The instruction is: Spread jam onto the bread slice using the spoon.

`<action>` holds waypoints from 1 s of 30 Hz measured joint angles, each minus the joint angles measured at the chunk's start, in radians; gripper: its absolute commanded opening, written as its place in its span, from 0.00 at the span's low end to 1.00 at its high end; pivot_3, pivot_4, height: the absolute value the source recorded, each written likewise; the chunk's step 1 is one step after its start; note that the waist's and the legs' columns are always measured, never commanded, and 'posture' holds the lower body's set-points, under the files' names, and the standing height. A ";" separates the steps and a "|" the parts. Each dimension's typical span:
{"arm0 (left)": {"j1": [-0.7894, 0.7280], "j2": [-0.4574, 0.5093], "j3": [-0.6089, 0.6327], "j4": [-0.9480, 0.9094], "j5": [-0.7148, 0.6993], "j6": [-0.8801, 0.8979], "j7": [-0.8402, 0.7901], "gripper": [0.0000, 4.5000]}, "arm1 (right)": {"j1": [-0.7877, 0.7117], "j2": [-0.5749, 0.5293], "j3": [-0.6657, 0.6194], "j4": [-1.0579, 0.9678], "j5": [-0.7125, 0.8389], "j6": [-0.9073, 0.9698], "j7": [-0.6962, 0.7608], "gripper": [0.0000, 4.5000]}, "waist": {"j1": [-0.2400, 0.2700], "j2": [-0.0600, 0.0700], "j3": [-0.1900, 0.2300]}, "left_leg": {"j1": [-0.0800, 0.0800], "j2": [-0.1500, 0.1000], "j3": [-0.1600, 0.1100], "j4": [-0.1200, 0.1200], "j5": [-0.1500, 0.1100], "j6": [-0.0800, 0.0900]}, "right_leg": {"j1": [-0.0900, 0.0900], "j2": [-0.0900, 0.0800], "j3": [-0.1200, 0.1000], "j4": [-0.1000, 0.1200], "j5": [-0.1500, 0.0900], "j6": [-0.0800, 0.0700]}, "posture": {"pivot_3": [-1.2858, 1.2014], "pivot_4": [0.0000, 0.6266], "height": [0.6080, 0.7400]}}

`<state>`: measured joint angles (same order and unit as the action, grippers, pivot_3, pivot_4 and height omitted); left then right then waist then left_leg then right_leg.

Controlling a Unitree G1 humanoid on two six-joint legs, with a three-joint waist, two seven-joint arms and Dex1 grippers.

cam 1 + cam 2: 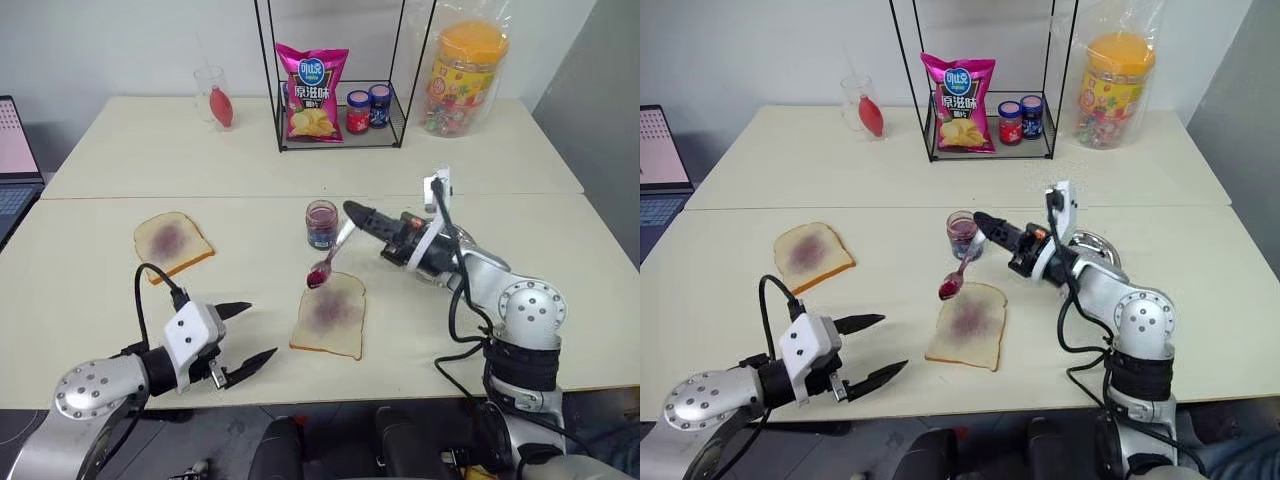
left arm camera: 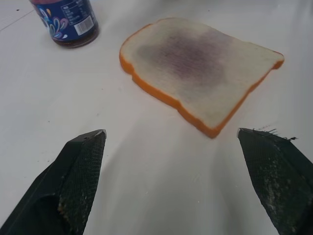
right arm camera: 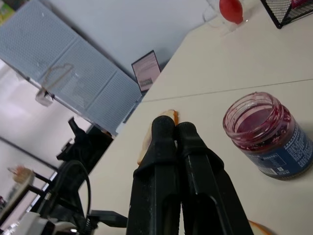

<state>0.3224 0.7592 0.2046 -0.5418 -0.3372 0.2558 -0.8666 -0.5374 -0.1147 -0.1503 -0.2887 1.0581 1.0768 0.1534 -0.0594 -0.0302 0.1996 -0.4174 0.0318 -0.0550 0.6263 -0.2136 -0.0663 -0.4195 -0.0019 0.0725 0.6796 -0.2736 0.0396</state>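
Note:
The bread slice [image 1: 328,315], pale with a purple smear, lies near the table's front middle. Behind it stands the open jam jar [image 1: 321,224]. My right gripper [image 1: 352,210] comes in from the right, shut on the spoon's [image 1: 331,256] handle. The spoon slants down toward me, and its bowl, loaded with jam, hangs just over the slice's far edge. My left gripper [image 1: 258,330] is open and empty, low over the table to the left of the slice. In the left wrist view the slice [image 2: 195,63] and the jar [image 2: 68,22] lie beyond the spread fingers [image 2: 80,166].
A second slice [image 1: 172,243] with a golden-brown crust and a purple smear lies at the left. At the back stand a wire rack [image 1: 340,140] with a chip bag and two small lidded jars, a candy tub [image 1: 465,75] and a glass [image 1: 213,95]. A laptop [image 1: 12,170] sits at the left edge.

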 measured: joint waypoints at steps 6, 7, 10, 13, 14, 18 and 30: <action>-0.004 -0.009 -0.007 0.018 0.012 -0.023 0.004 1.00 | 0.061 -0.052 0.174 0.024 -0.183 -0.125 0.130 0.01 | 0.001 0.000 0.000 | 0.000 0.000 0.000 0.000 0.000 0.000 | 0.000 0.000 0.000 0.000 0.002 0.004 | 0.52 0.24 1.00; -0.007 -0.011 -0.015 0.018 0.013 -0.023 0.006 1.00 | 0.065 -0.067 0.198 0.031 -0.215 -0.145 0.153 0.01 | 0.001 0.000 0.000 | 0.000 0.000 0.000 0.000 0.000 0.000 | 0.000 0.000 0.000 0.000 0.002 0.004 | 0.52 0.24 1.00; -0.019 -0.019 -0.045 0.018 0.020 -0.023 0.009 1.00 | 0.080 -0.097 0.234 0.051 -0.277 -0.194 0.203 0.01 | 0.002 0.000 0.000 | 0.000 0.000 0.000 0.000 0.000 0.000 | 0.000 0.000 0.000 0.000 0.002 0.004 | 0.52 0.24 1.00; -0.030 -0.020 -0.056 0.018 0.026 -0.023 0.016 1.00 | 0.088 -0.121 0.254 0.054 -0.319 -0.227 0.245 0.01 | 0.002 0.000 0.000 | 0.000 0.000 0.000 0.000 0.000 0.000 | 0.000 0.000 0.000 0.000 0.002 0.005 | 0.52 0.24 1.00; -0.039 -0.024 -0.067 0.018 0.027 -0.023 0.021 1.00 | 0.088 -0.127 0.264 0.054 -0.339 -0.245 0.260 0.01 | 0.002 0.000 0.000 | 0.000 0.000 0.000 0.000 0.000 0.000 | 0.000 0.000 0.000 0.000 0.002 0.005 | 0.52 0.24 1.00; -0.053 -0.036 -0.093 0.017 0.031 -0.023 0.025 1.00 | 0.093 -0.151 0.316 0.047 -0.425 -0.341 0.306 0.01 | 0.002 0.000 0.000 | 0.000 0.000 0.000 0.001 0.000 0.000 | 0.000 0.000 0.000 0.000 0.003 0.005 | 0.52 0.24 1.00; -0.076 -0.040 -0.123 0.038 0.047 -0.045 0.025 1.00 | 0.122 -0.201 0.323 -0.027 -0.563 -0.525 0.386 0.01 | 0.003 -0.001 0.000 | 0.001 0.000 0.000 0.002 0.000 0.000 | 0.001 0.000 0.000 0.001 0.003 0.006 | 0.52 0.24 1.00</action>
<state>0.2462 0.7196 0.0819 -0.5036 -0.2902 0.2106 -0.8413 -0.4151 -0.3153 0.1724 -0.3157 0.4953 0.5513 0.5392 -0.0561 -0.0308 0.1993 -0.4169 0.0314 -0.0552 0.6284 -0.2135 -0.0664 -0.4183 -0.0020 0.0723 0.6804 -0.2704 0.0454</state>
